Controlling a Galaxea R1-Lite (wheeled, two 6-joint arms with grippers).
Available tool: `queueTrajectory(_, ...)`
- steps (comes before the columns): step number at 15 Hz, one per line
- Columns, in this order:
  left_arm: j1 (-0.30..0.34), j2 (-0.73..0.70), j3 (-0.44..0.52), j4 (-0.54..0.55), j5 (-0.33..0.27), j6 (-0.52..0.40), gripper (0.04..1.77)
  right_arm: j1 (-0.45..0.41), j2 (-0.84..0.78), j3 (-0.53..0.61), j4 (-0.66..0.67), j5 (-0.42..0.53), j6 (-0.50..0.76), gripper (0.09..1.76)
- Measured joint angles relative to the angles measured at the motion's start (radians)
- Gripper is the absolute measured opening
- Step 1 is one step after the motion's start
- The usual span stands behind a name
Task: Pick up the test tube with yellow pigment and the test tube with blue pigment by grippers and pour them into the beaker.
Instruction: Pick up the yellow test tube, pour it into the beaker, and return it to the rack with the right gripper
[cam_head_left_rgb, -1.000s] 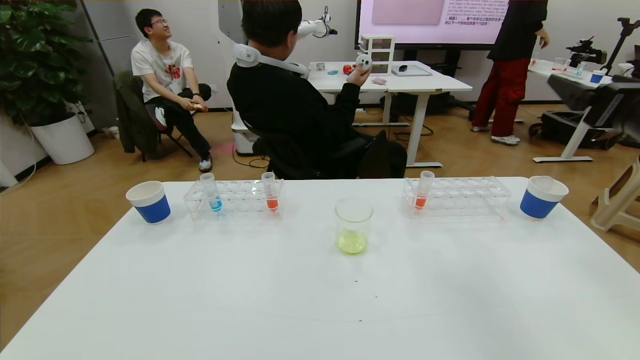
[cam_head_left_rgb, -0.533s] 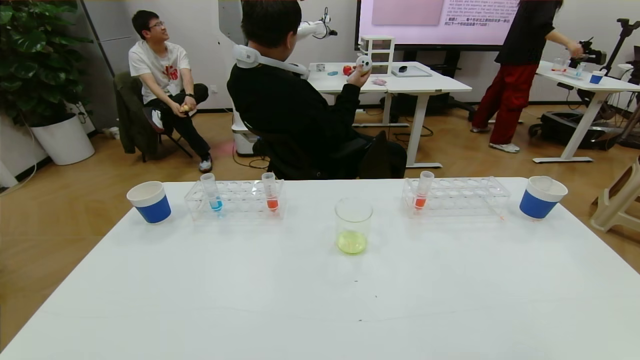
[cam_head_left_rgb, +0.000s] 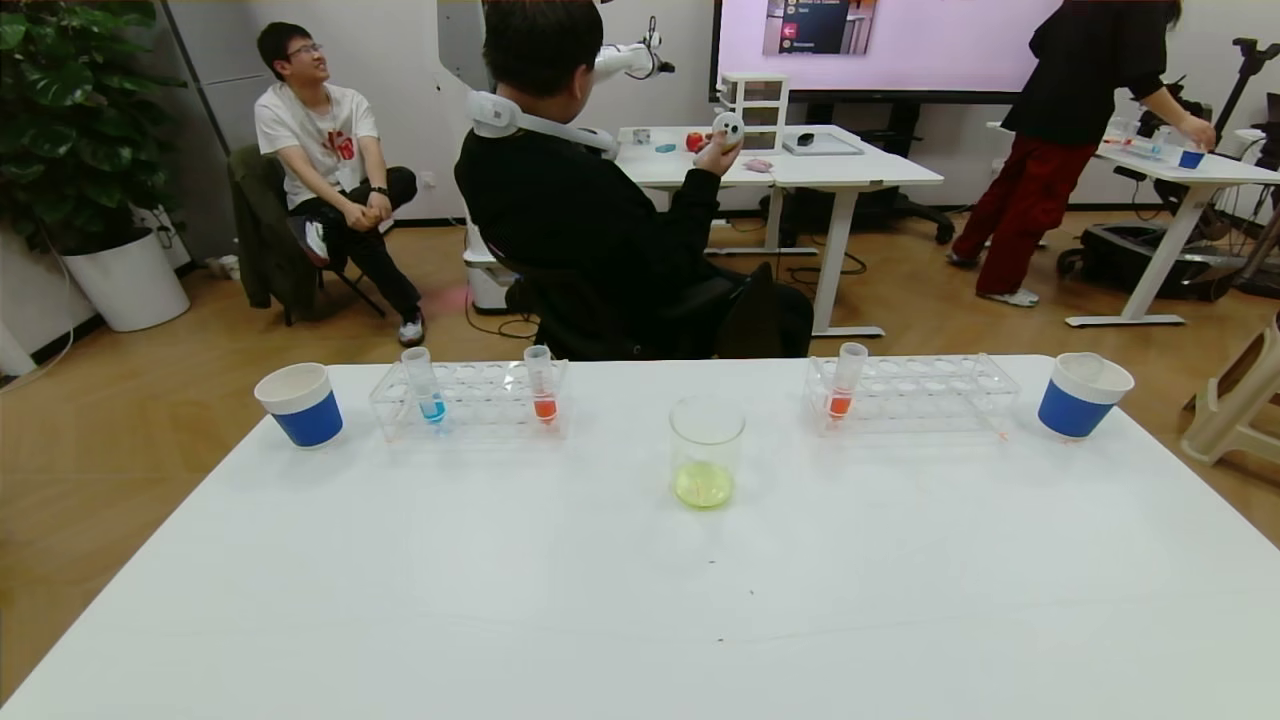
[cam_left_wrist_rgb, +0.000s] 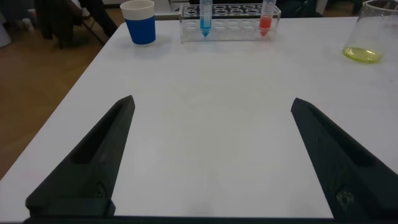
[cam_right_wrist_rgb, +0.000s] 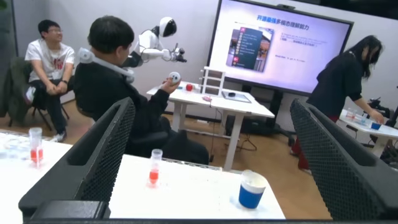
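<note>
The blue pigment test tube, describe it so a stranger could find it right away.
On the white table, find the clear rack beside the left paper cup. The test tube with blue pigment stands upright at its cup end; its tip is cyan, its neighbour's orange-red.

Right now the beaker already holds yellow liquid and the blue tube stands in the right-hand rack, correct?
Not quite. The beaker does hold yellow liquid, but the blue tube stands in the left-hand rack, beside an orange one. The head view shows it; the right-hand rack holds only an orange tube.
</note>
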Motion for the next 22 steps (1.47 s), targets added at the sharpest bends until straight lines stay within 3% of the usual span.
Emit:
queueTrajectory(4, 0.0, 0.0, 0.0, 0.0, 0.0, 0.0, 1.75, 0.02, -0.241, 0.069, 0.187, 0.008, -0.022, 1.74)
queueTrajectory(6, 0.0, 0.0, 0.0, 0.0, 0.0, 0.0, 1.75, 0.024, -0.309, 0.15, 0.196, 0.009, -0.021, 1.74)
queueTrajectory(11, 0.0, 0.0, 0.0, 0.0, 0.0, 0.0, 1.75, 0.025, -0.355, 0.387, 0.252, -0.002, -0.023, 1.74)
queueTrajectory(13, 0.0, 0.0, 0.0, 0.0, 0.0, 0.0, 1.75, 0.025, -0.357, 0.454, 0.267, -0.061, -0.024, 1.74)
queueTrajectory(15, 0.0, 0.0, 0.0, 0.0, 0.0, 0.0, 1.75, 0.025, -0.357, 0.478, 0.342, -0.078, -0.024, 1.74)
queueTrajectory(22, 0.0, 0.0, 0.0, 0.0, 0.0, -0.003, 1.75, 0.025, -0.357, 0.487, 0.334, -0.089, 0.03, 1.74)
